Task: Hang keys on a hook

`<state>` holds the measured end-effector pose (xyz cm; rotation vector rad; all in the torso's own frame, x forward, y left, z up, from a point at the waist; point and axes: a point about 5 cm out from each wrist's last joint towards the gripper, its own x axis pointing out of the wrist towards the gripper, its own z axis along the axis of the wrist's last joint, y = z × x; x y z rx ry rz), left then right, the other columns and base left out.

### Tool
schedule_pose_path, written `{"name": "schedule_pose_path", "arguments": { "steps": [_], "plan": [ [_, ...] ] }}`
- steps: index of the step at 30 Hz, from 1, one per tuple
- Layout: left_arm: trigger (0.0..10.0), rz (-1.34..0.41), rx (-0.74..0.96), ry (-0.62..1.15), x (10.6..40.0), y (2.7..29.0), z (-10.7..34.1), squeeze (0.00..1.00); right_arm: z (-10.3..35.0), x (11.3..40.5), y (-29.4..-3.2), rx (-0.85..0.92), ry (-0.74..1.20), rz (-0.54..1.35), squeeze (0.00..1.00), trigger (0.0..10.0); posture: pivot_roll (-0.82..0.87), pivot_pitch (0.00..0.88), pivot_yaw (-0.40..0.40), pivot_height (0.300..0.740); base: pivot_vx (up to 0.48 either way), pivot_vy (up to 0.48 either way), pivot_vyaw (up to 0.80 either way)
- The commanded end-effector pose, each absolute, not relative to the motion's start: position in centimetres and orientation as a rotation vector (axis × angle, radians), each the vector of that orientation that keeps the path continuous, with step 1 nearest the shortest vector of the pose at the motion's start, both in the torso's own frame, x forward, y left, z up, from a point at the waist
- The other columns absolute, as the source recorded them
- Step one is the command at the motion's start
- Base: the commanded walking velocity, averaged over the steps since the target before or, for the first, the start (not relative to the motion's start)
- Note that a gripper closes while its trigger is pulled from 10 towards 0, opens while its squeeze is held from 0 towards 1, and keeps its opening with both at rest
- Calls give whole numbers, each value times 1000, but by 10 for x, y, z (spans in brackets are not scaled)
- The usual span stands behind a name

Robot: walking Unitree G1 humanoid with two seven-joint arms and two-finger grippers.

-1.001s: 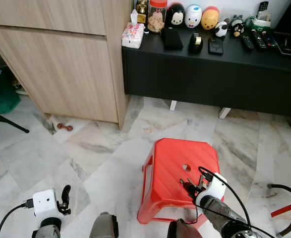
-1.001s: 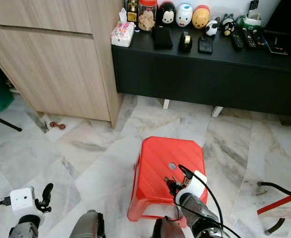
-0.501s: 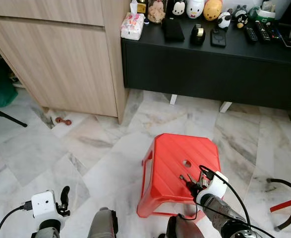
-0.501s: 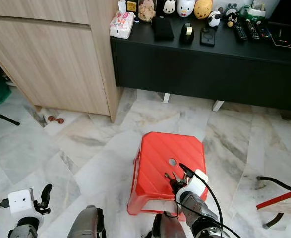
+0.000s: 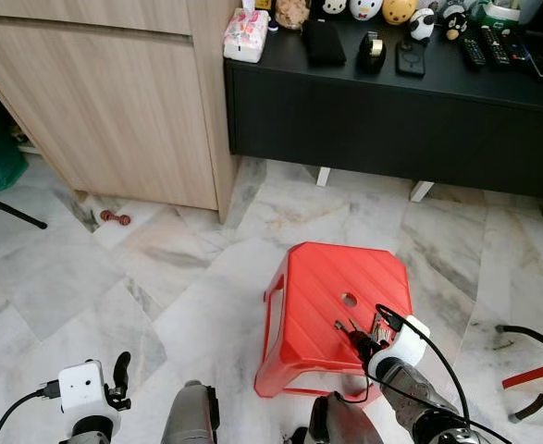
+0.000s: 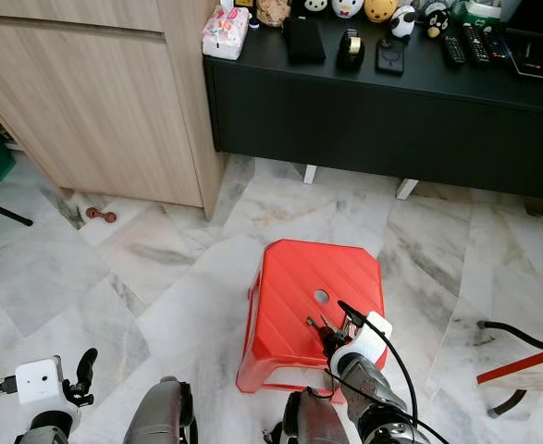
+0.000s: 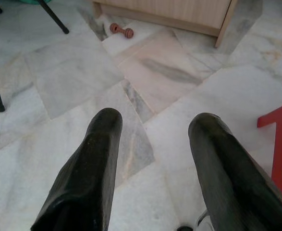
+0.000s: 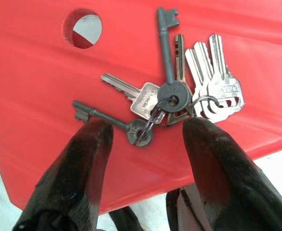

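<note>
A bunch of several keys [image 8: 179, 101] on linked rings lies flat on the top of a red plastic stool [image 5: 319, 282], near its front right corner and beside the round hole [image 8: 82, 29]. My right gripper [image 8: 145, 131] hovers just above the bunch, open, one finger on each side of the ring with nothing held. From the head it sits at the stool's near edge [image 5: 358, 340]. My left gripper [image 7: 153, 122] hangs open over bare marble floor, low on the left [image 5: 119, 372].
A light wooden cabinet [image 5: 114, 92] stands at the back left. A black low console [image 5: 391, 120] carries figurines and remotes. A small brown dumbbell toy [image 5: 115, 217] lies on the floor. A black cable [image 5: 530, 333] and a red bar [image 5: 535, 379] are at the right.
The camera has moved, so cabinet and console sit higher in the picture. My right gripper stays over the keys at the stool's front edge. The keys have not moved.
</note>
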<state>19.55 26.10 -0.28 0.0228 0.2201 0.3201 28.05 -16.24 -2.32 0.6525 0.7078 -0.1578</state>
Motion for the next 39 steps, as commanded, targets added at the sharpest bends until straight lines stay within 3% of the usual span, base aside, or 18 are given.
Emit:
{"name": "schedule_pose_path", "arguments": {
  "steps": [1,2,3,4,39],
  "plan": [
    [10000,318,34,269,187,259,-10,0,-29,274,-166,664,727,-176,0,7961,145,278,-117,655,0,0,0],
    [10000,318,35,272,186,259,-10,0,-29,274,-165,668,725,-174,0,1725,144,279,-117,655,0,0,0],
    [10000,318,35,272,186,259,-10,0,-29,274,-165,668,725,-174,0,1725,144,279,-117,655,0,0,0],
    [10000,318,35,275,185,259,-11,0,-29,274,-165,667,727,-168,0,0,144,280,-118,655,0,0,0],
    [10000,320,40,315,180,260,-18,0,-35,267,-158,659,726,-148,0,0,147,287,-117,655,0,0,0]
  ]
}}
